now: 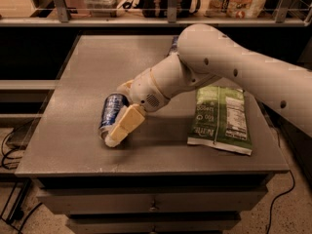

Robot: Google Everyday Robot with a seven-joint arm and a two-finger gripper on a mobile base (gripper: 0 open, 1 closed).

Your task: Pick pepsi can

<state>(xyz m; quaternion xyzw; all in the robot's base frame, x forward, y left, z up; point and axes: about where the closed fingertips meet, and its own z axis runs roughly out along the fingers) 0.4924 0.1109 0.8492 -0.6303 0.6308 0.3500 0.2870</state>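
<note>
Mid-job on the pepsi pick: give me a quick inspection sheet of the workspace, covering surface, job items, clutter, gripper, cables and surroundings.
Surface: grey table top, flat.
Job's things: pepsi can lying on its side, front-left part of the table.
Clutter: green snack bag lying flat to the right of the can, apart from it; dark-blue item mostly hidden behind the arm.
Gripper: gripper low over the table, right at the can.
Cables: cable on the floor left of the table; another at the right.
Surroundings: shelf behind with bags and boxes; drawers below the table top.
</note>
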